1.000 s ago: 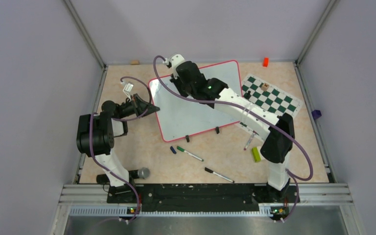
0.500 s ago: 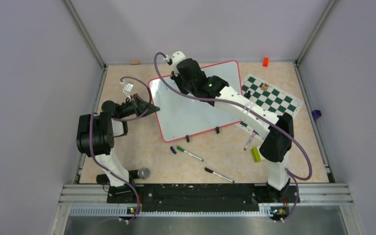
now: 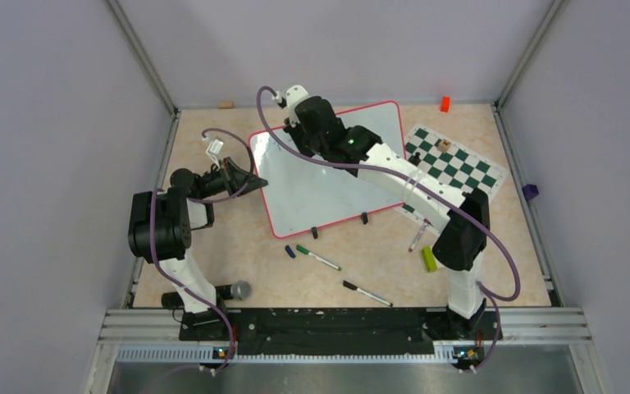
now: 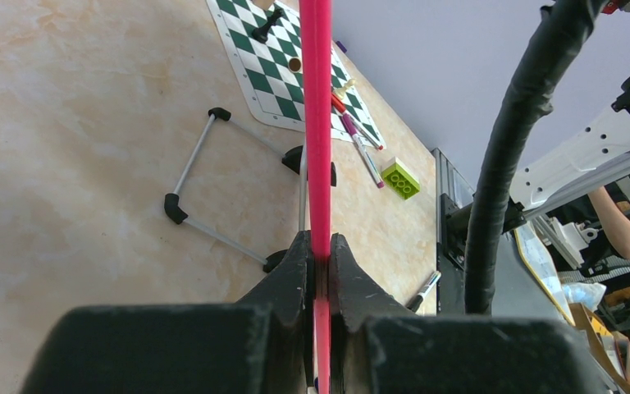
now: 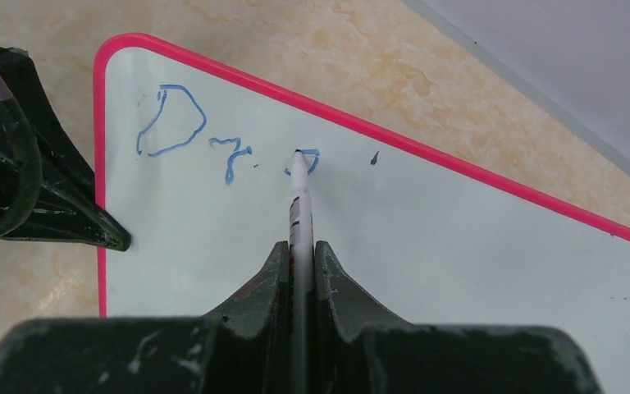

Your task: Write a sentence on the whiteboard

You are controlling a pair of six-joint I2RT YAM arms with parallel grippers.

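The whiteboard (image 3: 328, 185), white with a red frame, lies tilted at mid-table. Its left edge is clamped by my left gripper (image 3: 254, 182); in the left wrist view the red frame (image 4: 316, 123) runs straight between the shut fingers of the left gripper (image 4: 320, 246). My right gripper (image 5: 299, 250) is shut on a white marker (image 5: 298, 197), whose tip touches the whiteboard (image 5: 426, 246) near its upper left corner. The sentence (image 5: 172, 123) stands as a blue "D", an "r" and a short stroke at the marker tip. From above, the right wrist (image 3: 312, 123) hides the writing.
A green-and-white chess mat (image 3: 455, 164) with small pieces lies right of the board. Loose markers (image 3: 318, 258) (image 3: 367, 294), a blue cap (image 3: 289, 253), a pink marker (image 3: 417, 238) and a lime brick (image 3: 429, 259) lie in front. An orange block (image 3: 445, 103) sits at the back.
My right gripper has shifted slightly up and left over the board's top left part with the marker. The left arm and the board have not moved.
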